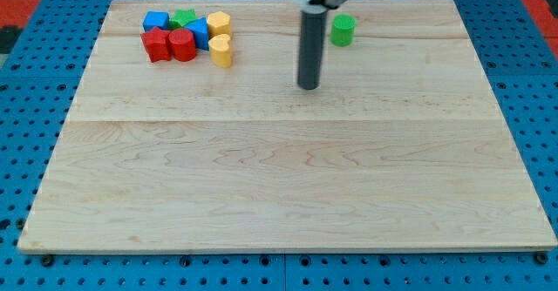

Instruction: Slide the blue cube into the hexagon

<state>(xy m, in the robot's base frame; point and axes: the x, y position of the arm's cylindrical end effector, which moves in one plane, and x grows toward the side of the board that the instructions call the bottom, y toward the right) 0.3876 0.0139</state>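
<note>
A cluster of blocks sits at the view's top left of the wooden board [279, 169]. A blue triangle [200, 31] lies in the cluster, touching a yellow hexagon [219, 23] on its right. A blue cube [156, 20] lies at the cluster's left end. My tip [309, 86] rests on the board to the right of the cluster, well apart from it, and to the lower left of a lone green cylinder [343, 30].
The cluster also holds a green star-like block [182, 17], a red block [157, 43], a red cylinder [182, 44] and a yellow heart-like block [221, 50]. A blue pegboard [35, 108] surrounds the board.
</note>
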